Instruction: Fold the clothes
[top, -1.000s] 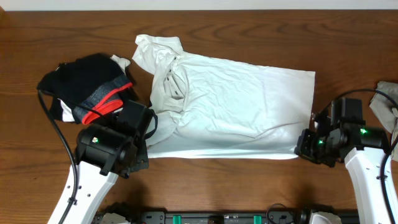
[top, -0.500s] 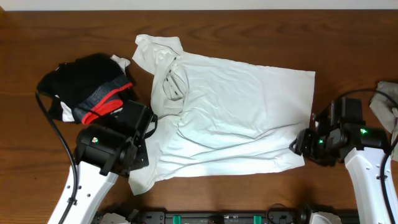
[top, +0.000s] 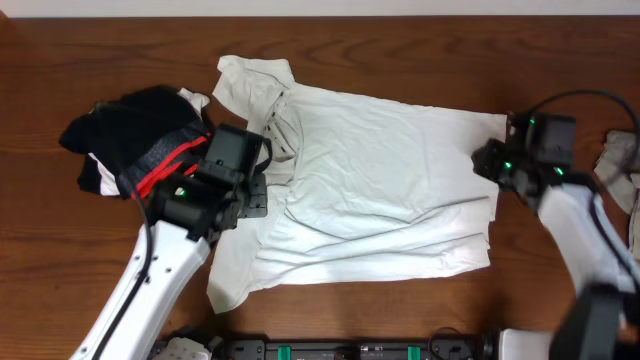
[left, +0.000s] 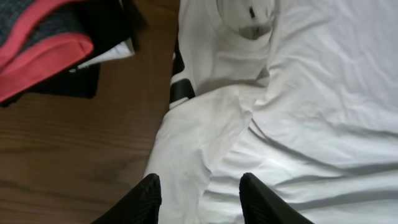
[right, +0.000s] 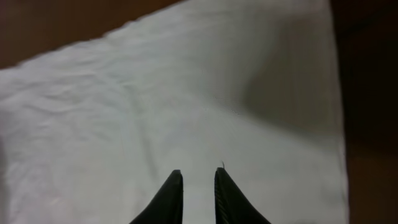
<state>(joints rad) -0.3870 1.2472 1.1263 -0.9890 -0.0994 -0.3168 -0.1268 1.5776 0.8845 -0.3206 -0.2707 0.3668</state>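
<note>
Overhead: your white shirt (top: 380, 190) lies spread centre, wrinkled, no fold made yet. Dark pile (top: 140, 135) waits unfolded at left.
Left wrist: left gripper (left: 200, 198) part open, empty, over shirt's sleeve edge.
Right wrist: right gripper (right: 198, 193) at narrow gap, nothing pinched, over hem.

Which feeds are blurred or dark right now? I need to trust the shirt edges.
Overhead: right arm smeared by motion blur, white shirt sharp. Right wrist: dim, soft, a shadow patch on the shirt toward its right edge. Left wrist: evenly lit, folds crisp.
</note>
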